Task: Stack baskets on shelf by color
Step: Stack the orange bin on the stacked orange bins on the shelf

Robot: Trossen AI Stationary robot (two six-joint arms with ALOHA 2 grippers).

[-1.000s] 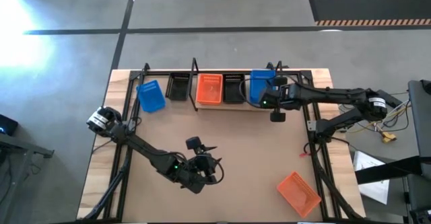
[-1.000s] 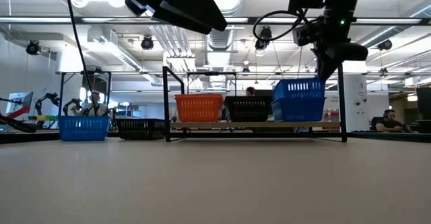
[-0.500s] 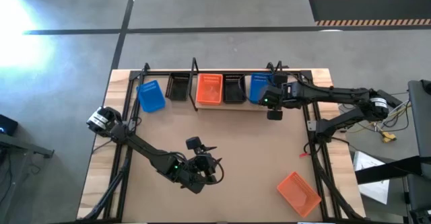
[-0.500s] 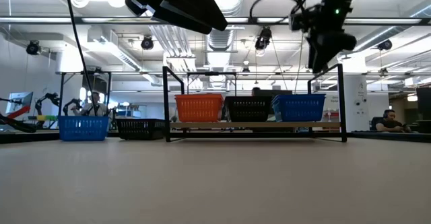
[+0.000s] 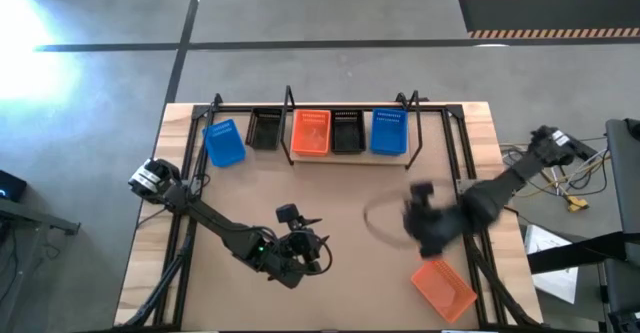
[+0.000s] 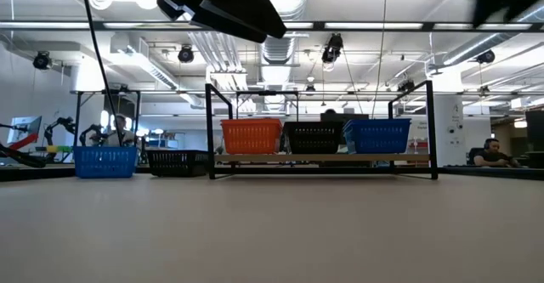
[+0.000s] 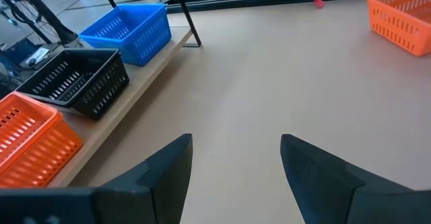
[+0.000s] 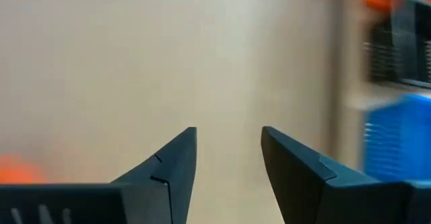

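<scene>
The shelf (image 5: 350, 156) at the far edge carries an orange basket (image 5: 311, 131), a black basket (image 5: 347, 130) and two nested blue baskets (image 5: 389, 131) side by side; they also show in the low view, the orange basket (image 6: 252, 135), the black basket (image 6: 314, 136) and the blue baskets (image 6: 377, 135). A third blue basket (image 5: 224, 143) and a second black basket (image 5: 264, 128) rest on the table left of the shelf. A second orange basket (image 5: 443, 288) lies on the table at the near right. My right gripper (image 5: 420, 218) is open and empty above the table, just beyond that orange basket. My left gripper (image 5: 312, 251) is open and empty near the table's middle front.
Black wire posts (image 5: 289, 123) stand at the shelf's ends and along the table's far corners. Bare tabletop (image 5: 340, 203) lies between the shelf and both grippers. People and equipment show in the room behind the shelf (image 6: 489, 151).
The blue basket, held tilted above the shelf's right end a second ago, has come down level into another blue basket on the shelf beside the black one. My right gripper has let it go, risen, then swung fast toward the table's near right, toward the orange basket there.
</scene>
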